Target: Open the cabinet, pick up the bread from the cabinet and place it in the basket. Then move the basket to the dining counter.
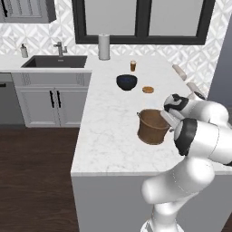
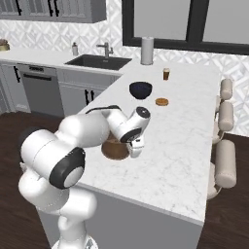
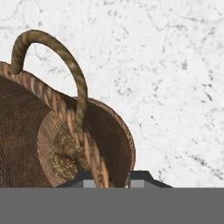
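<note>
Under my pincer (image 3: 106,178) the basket (image 1: 152,128) is rough brown wicker, its rim handle (image 3: 52,65) a twisted cord. The bread (image 3: 65,153) inside looks coarse and crumbly. The surface (image 1: 113,131) is smooth white marble with grey veins. My arm (image 2: 73,146) is glossy white plastic; the bowl (image 1: 127,82) shines dark.

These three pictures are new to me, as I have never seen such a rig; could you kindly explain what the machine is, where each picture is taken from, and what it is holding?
It is a white robot arm on a drivable base in a simulated kitchen. Two pictures come from base cameras behind the arm, left and right; the third looks along its gripper. On the dining counter stand the woven basket, a dark bowl, a small brown cup, a flat round brown thing and a paper towel roll. In the hand view the fingers straddle the basket's rim, near a handle, so it seems to be gripping the basket. A lumpy brown thing, probably the bread, lies inside.
</note>
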Robot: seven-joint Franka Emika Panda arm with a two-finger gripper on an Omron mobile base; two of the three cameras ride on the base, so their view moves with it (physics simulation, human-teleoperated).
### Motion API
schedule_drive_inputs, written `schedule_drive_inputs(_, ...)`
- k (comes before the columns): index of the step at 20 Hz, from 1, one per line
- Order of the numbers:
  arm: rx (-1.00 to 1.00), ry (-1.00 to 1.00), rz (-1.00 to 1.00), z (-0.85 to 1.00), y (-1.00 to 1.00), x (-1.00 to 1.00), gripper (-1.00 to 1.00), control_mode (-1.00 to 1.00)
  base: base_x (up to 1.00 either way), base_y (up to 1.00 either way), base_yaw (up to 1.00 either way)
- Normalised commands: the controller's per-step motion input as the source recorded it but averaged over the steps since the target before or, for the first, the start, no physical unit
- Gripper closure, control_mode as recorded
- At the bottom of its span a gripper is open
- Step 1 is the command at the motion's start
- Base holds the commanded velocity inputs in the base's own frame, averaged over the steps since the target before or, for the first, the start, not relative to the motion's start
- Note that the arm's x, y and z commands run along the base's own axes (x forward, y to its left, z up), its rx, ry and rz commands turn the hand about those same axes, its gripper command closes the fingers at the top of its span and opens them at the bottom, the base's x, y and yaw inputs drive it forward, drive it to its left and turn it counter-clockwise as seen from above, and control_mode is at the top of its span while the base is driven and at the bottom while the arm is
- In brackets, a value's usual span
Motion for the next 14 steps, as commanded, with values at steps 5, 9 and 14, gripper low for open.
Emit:
schedule_drive_inputs(5,0.0,-0.03,0.0,-0.58,0.05,0.0,1.0,-1.0,0.0,0.0,0.0)
schedule_drive_inputs(9,-0.03,-0.01,0.0,-0.56,0.34,0.0,-1.0,-1.0,0.0,0.0,0.0)
schedule_drive_inputs(14,-0.03,-0.04,0.01,0.14,0.19,-0.2,-1.0,-1.0,0.0,0.0,0.0)
